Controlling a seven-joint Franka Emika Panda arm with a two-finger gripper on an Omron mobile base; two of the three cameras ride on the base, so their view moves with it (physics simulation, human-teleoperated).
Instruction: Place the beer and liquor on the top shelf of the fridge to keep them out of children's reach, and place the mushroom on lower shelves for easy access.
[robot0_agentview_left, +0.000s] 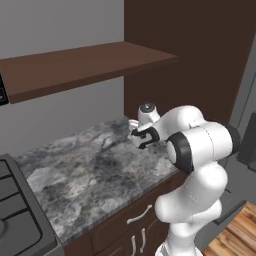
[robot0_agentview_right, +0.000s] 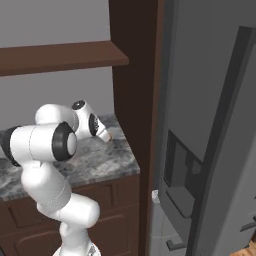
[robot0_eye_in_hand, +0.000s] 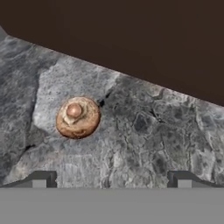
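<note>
The gripper (robot0_eye_in_hand: 111, 179) stands wide open and empty, pointing down at the grey marble counter (robot0_eye_in_hand: 144, 135). The mushroom (robot0_eye_in_hand: 78, 117) lies on the counter, stem side up, nearer the left fingertip (robot0_eye_in_hand: 40, 178), not touching it. The fridge (robot0_agentview_right: 210, 125) is open, to the right of a dark brown cabinet (robot0_agentview_right: 135, 90).

A tan to reddish-brown mushroom (robot0_eye_in_hand: 78, 117) is being shown on a counter (robot0_eye_in_hand: 144, 131) veined in mottled grey marble. The wall shelf (robot0_agentview_left: 75, 67) is being rendered dark brown, the fridge (robot0_agentview_right: 210, 125) grey.
</note>
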